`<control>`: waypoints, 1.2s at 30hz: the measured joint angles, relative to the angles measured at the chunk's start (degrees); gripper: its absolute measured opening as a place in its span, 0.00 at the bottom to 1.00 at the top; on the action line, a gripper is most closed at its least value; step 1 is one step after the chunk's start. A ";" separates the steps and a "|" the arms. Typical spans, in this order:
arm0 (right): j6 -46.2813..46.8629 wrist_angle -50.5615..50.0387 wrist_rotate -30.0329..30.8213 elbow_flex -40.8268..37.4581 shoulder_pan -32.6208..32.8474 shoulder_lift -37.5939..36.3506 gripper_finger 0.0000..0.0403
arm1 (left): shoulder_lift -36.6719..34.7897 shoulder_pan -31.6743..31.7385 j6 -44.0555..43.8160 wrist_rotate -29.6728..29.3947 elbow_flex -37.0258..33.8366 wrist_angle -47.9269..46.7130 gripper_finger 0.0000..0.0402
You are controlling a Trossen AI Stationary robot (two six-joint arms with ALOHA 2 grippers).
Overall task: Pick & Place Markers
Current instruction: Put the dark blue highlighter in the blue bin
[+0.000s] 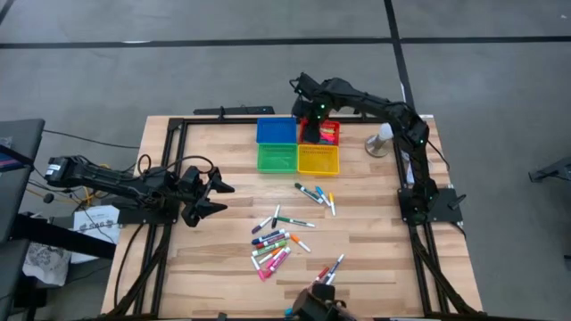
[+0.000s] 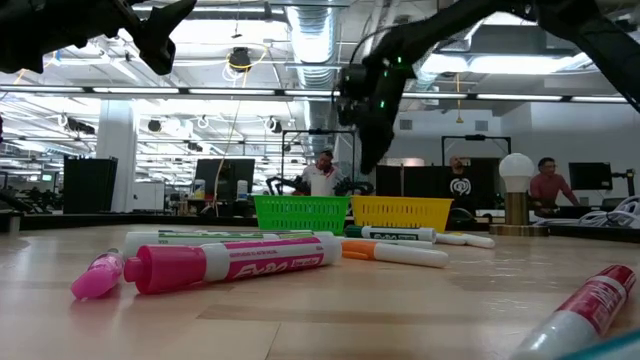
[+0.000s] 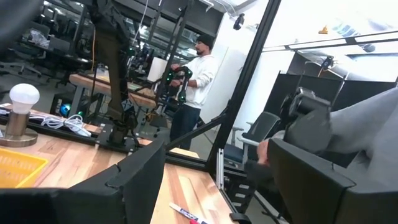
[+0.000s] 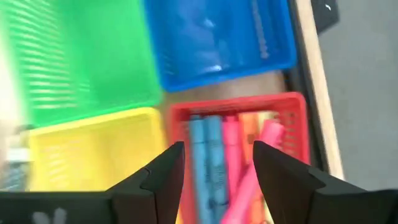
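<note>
— Several markers (image 4: 214,163) are seen in the red tray (image 4: 297,109); many more are left loose on the wood table (image 1: 393,259). The right gripper (image 4: 214,163) is parted above them, nothing held.

— A smooth, round barrel could be snagged and dragged out if the rise is skewed. The left gripper (image 1: 218,196) is spread, idle.

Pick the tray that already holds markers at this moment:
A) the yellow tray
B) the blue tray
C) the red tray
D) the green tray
C: in the right wrist view the red tray holds several markers in blue, pink and orange, while the blue tray, green tray and yellow tray show no markers inside.
</note>
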 joint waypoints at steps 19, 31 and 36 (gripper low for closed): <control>13.36 -8.70 -8.24 -2.68 13.15 -23.96 0.41 | 0.02 -5.13 -0.85 0.05 0.00 -0.02 0.70; 31.92 9.23 -0.16 -30.62 25.09 -48.04 0.40 | 0.02 -5.46 -0.85 0.03 0.00 0.00 0.70; 42.41 17.26 6.33 -44.12 29.99 -59.35 0.40 | 0.02 -5.46 -0.85 0.03 0.00 0.00 0.70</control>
